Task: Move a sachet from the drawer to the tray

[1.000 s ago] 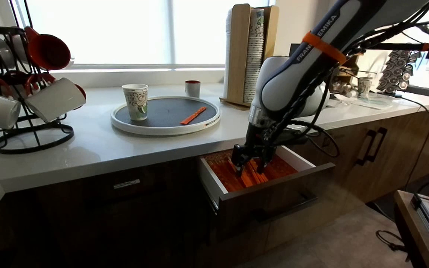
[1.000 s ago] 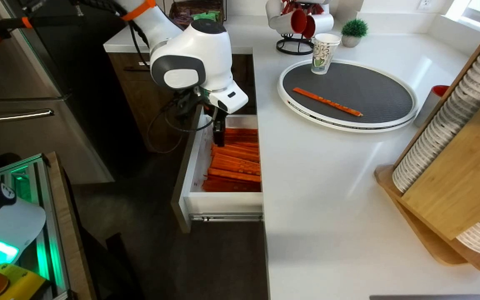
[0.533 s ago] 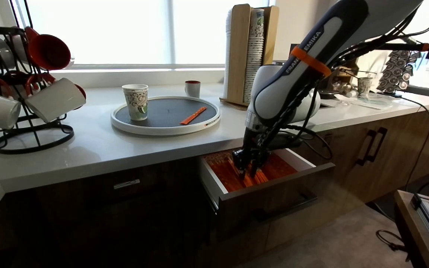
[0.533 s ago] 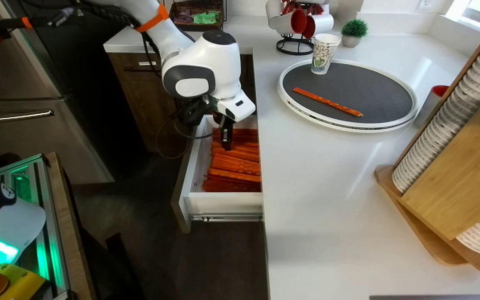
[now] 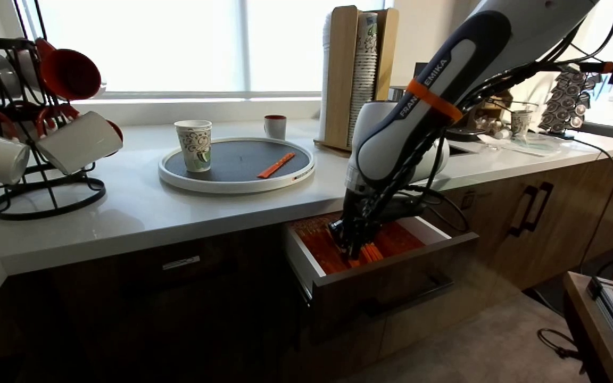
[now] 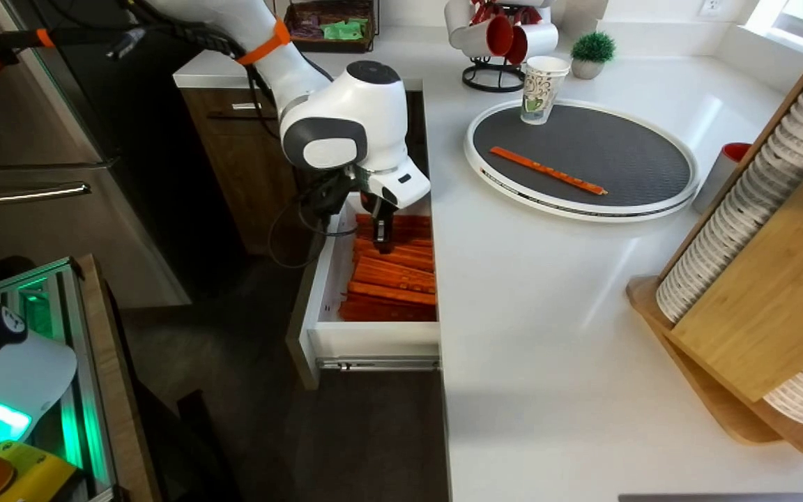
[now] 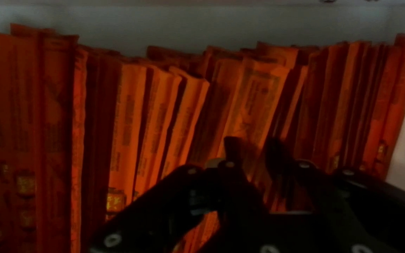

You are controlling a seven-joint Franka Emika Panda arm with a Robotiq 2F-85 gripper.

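The round tray [image 5: 234, 154] sits on the white counter [image 5: 131, 197], and below it, to the right in an exterior view, the drawer [image 5: 346, 292] stands pulled out, with many orange-red sachets [image 6: 394, 279] in it. The pincer [image 7: 253, 146] is down in that drawer, lower than the tray, close to the packed sachets. In the wrist view its tips stand a little apart — orange shows between them — but it is dark and blurred there, and I cannot tell whether they press on a sachet. On the tray itself lies one loose sachet [image 6: 548, 170], flat, and a patterned paper cup [image 6: 543, 90] stands upright near the rim, apart from it. Both exterior views show a small mug [image 5: 275, 128] with a red inside just beside the tray. In an exterior view the black mug rack [image 5: 46, 216] is left of the tray, with white mugs [image 5: 80, 142] on it, and the wooden cup holder [image 5: 340, 80] is right of the tray. A potted plant [image 6: 593, 47] stands beyond the tray in an exterior view.
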